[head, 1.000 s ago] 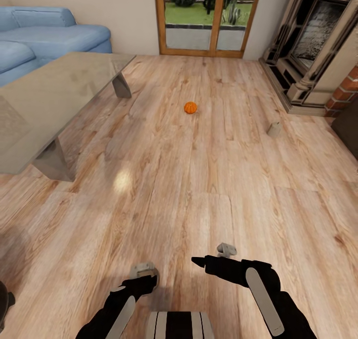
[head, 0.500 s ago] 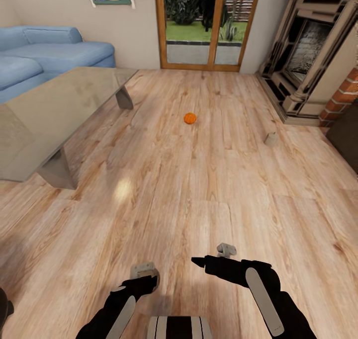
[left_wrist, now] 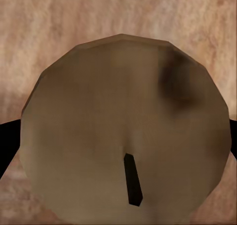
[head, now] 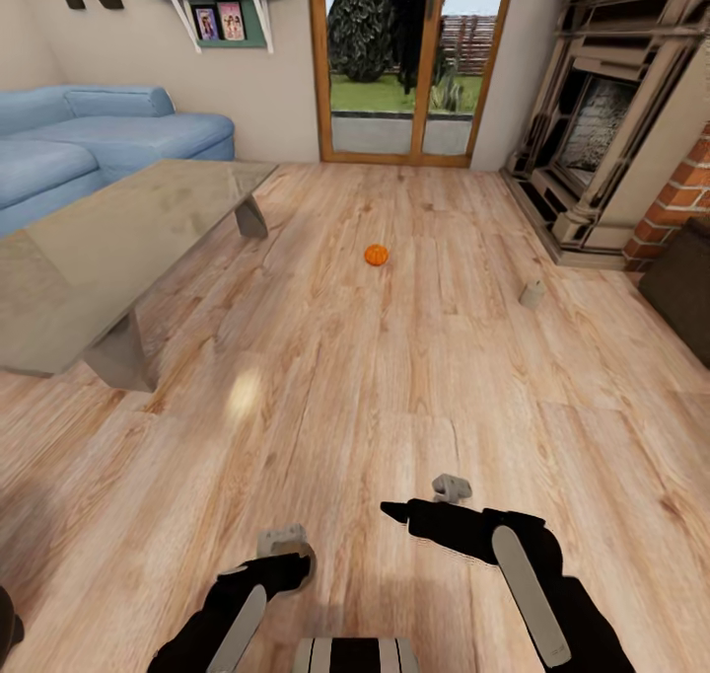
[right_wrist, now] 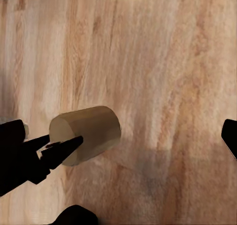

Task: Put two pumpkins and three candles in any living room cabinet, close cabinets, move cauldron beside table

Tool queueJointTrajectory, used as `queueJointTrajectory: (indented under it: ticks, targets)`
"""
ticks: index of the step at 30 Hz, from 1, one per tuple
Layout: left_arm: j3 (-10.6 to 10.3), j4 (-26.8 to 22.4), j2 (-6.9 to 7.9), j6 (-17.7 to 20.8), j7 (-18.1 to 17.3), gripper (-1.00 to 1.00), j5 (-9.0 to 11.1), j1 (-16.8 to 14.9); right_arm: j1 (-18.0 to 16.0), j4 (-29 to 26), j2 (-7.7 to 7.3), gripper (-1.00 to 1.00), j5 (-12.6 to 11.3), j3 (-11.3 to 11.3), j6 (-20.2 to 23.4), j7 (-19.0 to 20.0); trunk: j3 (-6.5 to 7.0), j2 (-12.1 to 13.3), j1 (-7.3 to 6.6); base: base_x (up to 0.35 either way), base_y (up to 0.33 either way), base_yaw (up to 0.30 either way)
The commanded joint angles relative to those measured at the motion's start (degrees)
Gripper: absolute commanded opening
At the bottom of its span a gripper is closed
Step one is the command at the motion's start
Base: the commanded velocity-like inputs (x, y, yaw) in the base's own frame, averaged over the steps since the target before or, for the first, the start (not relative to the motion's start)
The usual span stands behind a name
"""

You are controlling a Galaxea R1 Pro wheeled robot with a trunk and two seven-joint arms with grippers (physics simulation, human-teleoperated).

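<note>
One orange pumpkin (head: pixel 376 255) sits on the wood floor, far ahead of both arms. A beige candle (head: pixel 532 293) stands on the floor to its right, near the fireplace. My left gripper (head: pixel 289 560) is low in front of me, shut on another candle (left_wrist: pixel 123 126), whose wick end faces the left wrist camera. The right wrist view also shows that held candle (right_wrist: pixel 91 133). My right gripper (head: pixel 394 512) points left and is open, with nothing between its fingers (right_wrist: pixel 230 136). The glass-topped table (head: pixel 108 249) stands to the left. The cauldron cannot be made out.
A blue sofa (head: pixel 108 140) stands behind the table. A stone fireplace (head: pixel 602 130) and brick wall fill the right side, with a dark brown unit (head: pixel 682 303) at the right edge. Glass doors (head: pixel 414 61) are straight ahead. A black rounded shape (head: pixel 5 629) shows at the bottom left edge.
The head camera has tilted up, so the floor, pumpkin and candle sit lower in the picture and the wall shelf has come into view. Both arms hold their pose.
</note>
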Motion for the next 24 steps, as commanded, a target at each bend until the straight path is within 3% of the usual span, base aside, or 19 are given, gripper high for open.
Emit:
queueJointTrajectory:
  ticks: [1, 4, 6, 10, 14, 19, 24]
  targets:
    - [0.1, -0.2, 0.14, 0.6, 0.5, -1.00, 0.6, 0.0, 0.0, -0.7, -0.14, 1.00, 0.7, -0.1, 0.7, 0.6, 0.19, 0.0, -0.03, 0.000, 0.000, 0.000]
    - [2.2, -0.8, 0.31, 2.2, 0.6, -1.00, 0.6, 0.0, 0.1, -1.7, -0.88, 1.00, 0.7, -0.2, 2.3, 0.6, 0.85, 0.0, -0.11, 0.000, 0.000, 0.000]
    - [3.8, -3.2, 0.53, 5.8, 0.5, -1.00, 0.6, 0.0, 0.1, -1.9, -1.03, 1.00, 0.7, -0.2, 2.8, 0.6, 1.29, 0.1, -0.16, 0.000, 0.000, 0.000]
    - [11.4, -10.9, 2.29, 16.5, 0.3, -1.00, 0.6, 0.0, 0.1, -2.0, -1.18, 1.00, 0.7, -1.5, 3.3, 0.5, 2.18, 0.1, -0.26, 0.000, 0.000, 0.000]
    - [16.8, -13.3, 2.63, 20.3, 0.3, -1.00, 0.3, 0.0, 0.1, -2.0, -1.26, 1.00, 0.7, -2.4, 4.9, 0.5, 3.07, 0.2, -0.37, 0.000, 0.000, 0.000]
    - [17.7, -14.6, 2.76, 22.2, 0.3, -1.00, 0.1, 0.0, 0.1, -2.0, -1.19, 1.00, 0.7, -2.5, 5.4, 0.5, 4.16, 0.3, -0.54, 0.000, 0.000, 0.000]
    - [17.6, -14.7, 2.66, 22.6, 0.3, -1.00, 0.1, 0.0, 0.1, -1.9, -1.19, 1.00, 0.7, -2.6, 5.3, 0.5, 5.06, 2.3, -1.64, -0.108, 0.000, 0.000]
